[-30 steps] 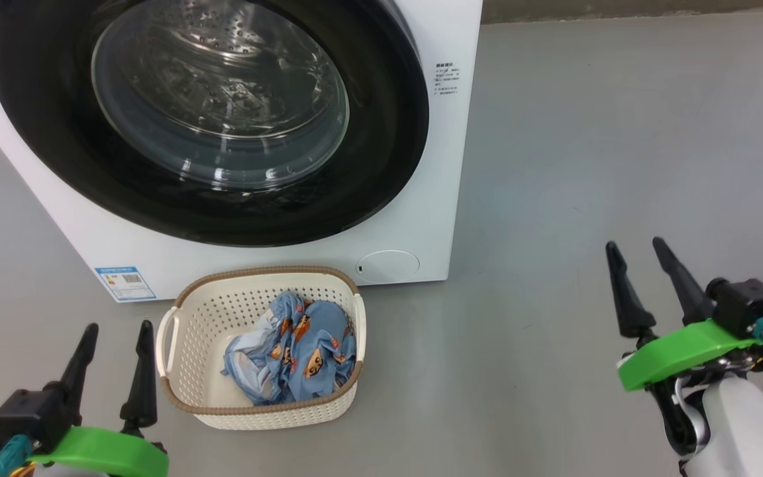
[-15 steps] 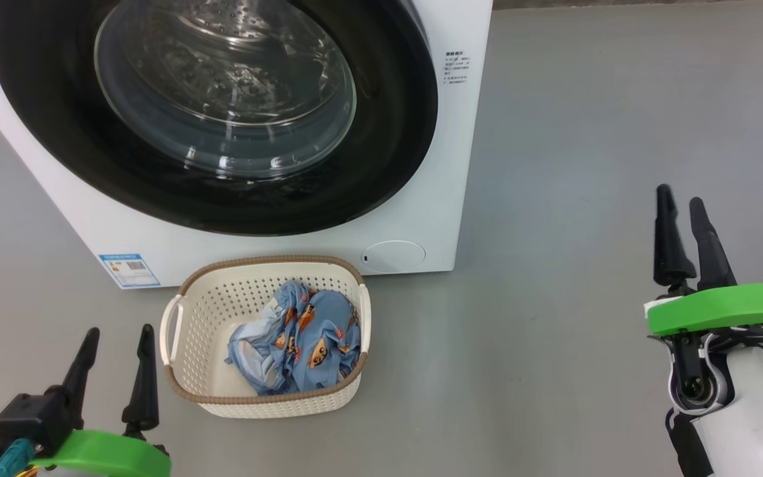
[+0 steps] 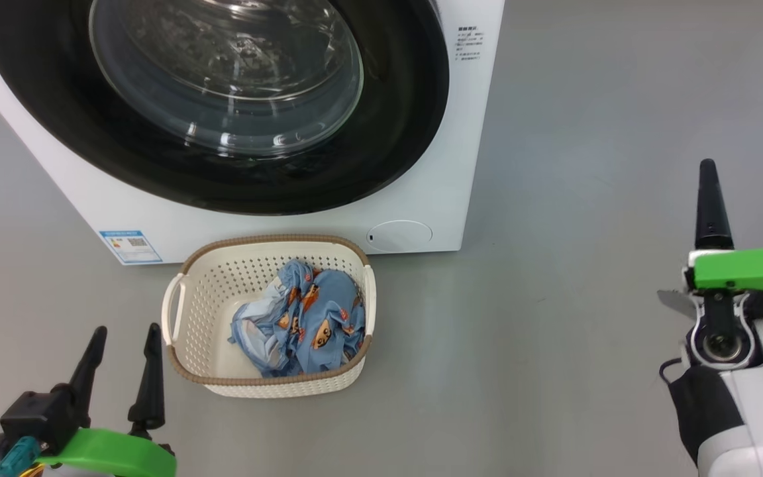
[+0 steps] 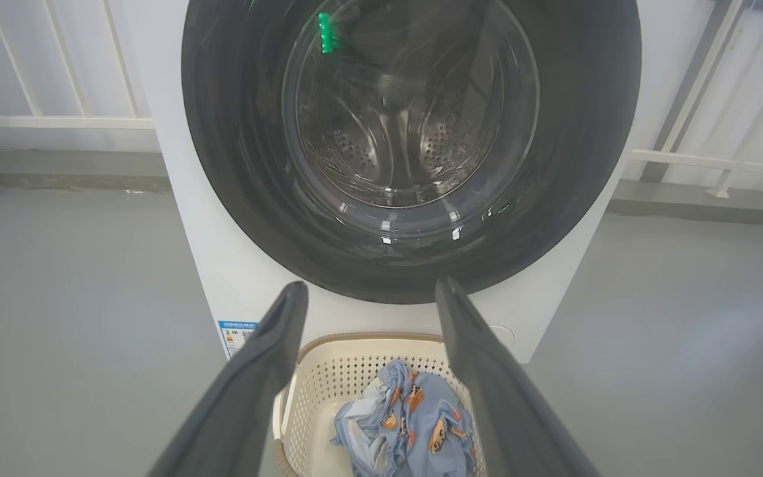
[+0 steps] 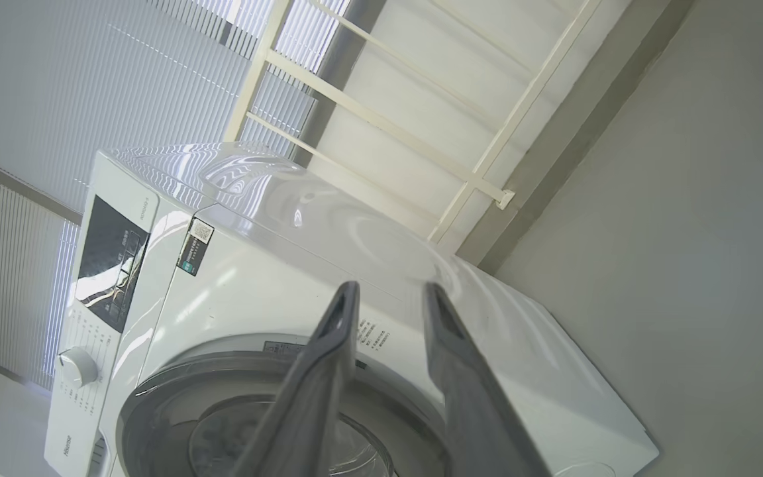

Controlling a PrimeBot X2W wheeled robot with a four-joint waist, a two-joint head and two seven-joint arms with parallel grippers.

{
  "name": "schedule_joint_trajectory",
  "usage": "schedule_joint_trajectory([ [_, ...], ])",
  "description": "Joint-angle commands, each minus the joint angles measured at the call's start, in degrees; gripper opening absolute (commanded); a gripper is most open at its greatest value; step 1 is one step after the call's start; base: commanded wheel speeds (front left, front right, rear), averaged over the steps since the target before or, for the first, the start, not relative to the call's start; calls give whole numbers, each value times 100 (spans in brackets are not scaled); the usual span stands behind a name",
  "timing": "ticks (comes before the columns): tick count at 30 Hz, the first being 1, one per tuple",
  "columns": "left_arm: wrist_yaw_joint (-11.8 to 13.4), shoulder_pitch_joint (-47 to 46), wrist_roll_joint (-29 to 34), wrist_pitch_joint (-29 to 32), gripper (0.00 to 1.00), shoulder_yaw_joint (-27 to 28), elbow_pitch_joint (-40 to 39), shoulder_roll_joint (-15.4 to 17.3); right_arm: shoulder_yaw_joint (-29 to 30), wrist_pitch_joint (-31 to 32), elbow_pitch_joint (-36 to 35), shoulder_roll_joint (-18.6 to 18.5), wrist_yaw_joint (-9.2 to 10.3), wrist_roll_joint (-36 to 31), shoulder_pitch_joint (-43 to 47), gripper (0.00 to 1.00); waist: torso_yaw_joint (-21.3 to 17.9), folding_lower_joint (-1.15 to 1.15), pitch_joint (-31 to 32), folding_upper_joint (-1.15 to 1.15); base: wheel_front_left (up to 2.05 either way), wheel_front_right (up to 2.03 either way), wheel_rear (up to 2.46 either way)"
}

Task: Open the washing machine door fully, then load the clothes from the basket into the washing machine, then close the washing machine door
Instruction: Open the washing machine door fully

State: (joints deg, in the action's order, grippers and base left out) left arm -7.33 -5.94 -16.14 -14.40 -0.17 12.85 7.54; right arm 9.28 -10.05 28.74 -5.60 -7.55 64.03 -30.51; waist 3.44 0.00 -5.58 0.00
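Left jaws apart, empty | basket (image 3: 275,386) just beside them | clothes (image 3: 318,318) inside basket

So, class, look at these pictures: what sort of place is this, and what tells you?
Probably a laundry area, perhaps a balcony: a big white front-loading washing machine, a cream perforated plastic basket before it, and white railings behind.

Before me, the washing machine door (image 3: 403,99) gleams glossy black. The basket (image 3: 289,387) is perforated plastic, the clothes (image 3: 312,324) cloth.
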Motion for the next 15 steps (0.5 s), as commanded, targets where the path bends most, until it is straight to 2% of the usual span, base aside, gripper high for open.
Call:
schedule_joint_trajectory([
  [1,-15,-241,-65,-60,100,172,-112,114,-95,74,-115,-27,6,172,-231,0,30,0,-41,0,0,0,0],
  [9,-15,-304,-115,-60,100,141,-118,58,47,499,31,-158,6,801,-644,0,87,0,-205,0,0,0,0],
  [15,-15,-383,-170,-60,100,112,-94,36,1,927,202,-326,6,964,-1075,0,137,0,-371,0,0,0,0],
])
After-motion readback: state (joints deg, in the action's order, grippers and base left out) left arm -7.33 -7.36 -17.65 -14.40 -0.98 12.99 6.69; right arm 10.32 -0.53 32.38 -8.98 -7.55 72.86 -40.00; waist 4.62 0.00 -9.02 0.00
